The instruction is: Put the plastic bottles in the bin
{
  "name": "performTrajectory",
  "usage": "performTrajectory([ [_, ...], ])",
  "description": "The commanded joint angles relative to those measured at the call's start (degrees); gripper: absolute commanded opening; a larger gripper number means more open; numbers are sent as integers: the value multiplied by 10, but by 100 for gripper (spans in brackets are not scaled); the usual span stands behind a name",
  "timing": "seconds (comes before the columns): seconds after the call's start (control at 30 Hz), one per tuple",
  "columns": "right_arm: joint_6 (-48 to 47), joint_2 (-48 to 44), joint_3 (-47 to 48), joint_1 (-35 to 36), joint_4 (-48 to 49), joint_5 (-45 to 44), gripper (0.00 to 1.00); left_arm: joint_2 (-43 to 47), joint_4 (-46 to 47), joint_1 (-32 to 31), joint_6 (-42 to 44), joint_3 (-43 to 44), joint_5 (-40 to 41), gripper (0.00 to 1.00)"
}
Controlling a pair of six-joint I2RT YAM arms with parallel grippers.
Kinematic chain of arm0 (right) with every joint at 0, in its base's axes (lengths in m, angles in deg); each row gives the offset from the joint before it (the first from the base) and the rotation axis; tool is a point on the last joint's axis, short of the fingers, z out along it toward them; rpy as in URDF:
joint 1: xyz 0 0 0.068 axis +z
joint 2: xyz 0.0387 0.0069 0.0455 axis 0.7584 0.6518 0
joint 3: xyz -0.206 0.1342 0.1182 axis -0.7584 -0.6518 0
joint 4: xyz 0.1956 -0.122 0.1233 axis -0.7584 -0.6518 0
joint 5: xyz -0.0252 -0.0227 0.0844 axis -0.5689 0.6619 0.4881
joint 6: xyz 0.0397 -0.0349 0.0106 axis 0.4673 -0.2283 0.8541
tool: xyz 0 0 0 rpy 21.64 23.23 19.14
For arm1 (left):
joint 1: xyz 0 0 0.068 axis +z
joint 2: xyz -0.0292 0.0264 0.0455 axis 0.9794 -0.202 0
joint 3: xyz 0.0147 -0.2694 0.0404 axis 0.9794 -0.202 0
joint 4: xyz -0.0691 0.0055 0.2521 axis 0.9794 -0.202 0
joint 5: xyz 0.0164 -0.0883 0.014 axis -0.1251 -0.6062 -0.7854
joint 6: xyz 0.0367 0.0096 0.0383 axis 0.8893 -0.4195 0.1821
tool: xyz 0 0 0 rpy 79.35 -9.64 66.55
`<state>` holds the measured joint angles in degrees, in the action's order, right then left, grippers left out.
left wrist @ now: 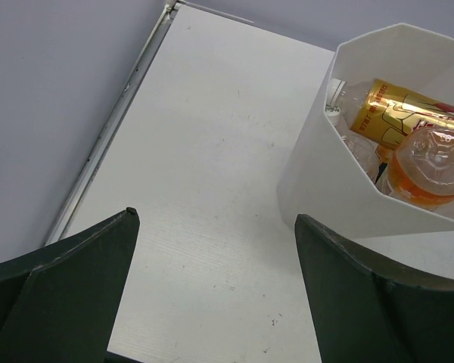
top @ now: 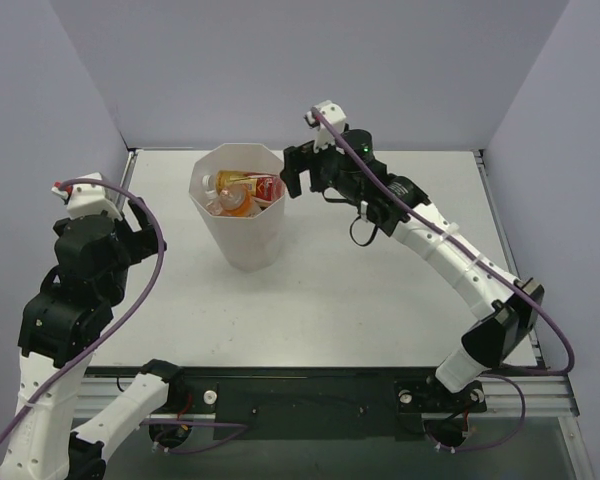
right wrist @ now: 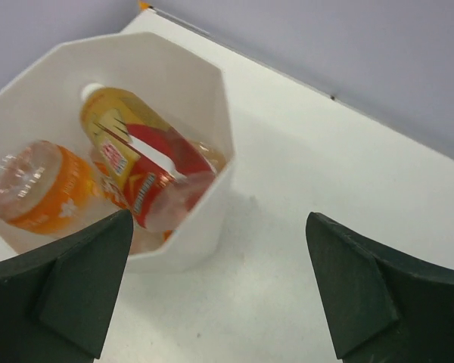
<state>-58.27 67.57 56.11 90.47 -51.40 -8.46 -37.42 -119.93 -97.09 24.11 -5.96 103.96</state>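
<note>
Several bottles lie heaped inside the white bin, upper centre of the top view; we see a red-and-yellow labelled one on top. The right gripper hovers beside the rim, fingers apart and empty; the left gripper, lower left, gapes empty too.

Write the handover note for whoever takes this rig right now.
Left claw: open, empty, apart from the bin.
Right claw: open, empty, near the bin's rim.
Bottles: several piled inside the bin, including a yellow-and-red labelled bottle and an orange-labelled bottle; exact count hidden.
Done: no bottle shows on the table in any view.
Left: likely nothing but checking the count and parking the arms.
</note>
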Motion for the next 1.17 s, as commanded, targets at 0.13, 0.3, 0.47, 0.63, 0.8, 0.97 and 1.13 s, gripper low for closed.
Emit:
performTrajectory([
  [0.13,123,-159,-118,-55,-86,-116,96,-5,19,3,-6,-9,-14,95],
  [0.3,119,-203,-189,-56,-202,-236,96,-9,30,3,-15,-16,-31,95],
  [0.47,192,-203,-226,-52,-325,-455,97,-17,48,3,-32,-26,-65,95],
  [0.63,198,-210,-243,-50,-365,-525,98,-46,64,3,-52,-19,-131,94],
  [0.8,184,-242,-264,-37,-371,-536,98,-98,63,2,-31,-16,-302,95],
  [0.97,187,-264,-288,-37,-369,-534,98,-107,78,0,-50,-36,-291,95],
  [1.13,167,-270,-300,-35,-362,-510,98,-113,85,0,-47,-33,-283,95],
])
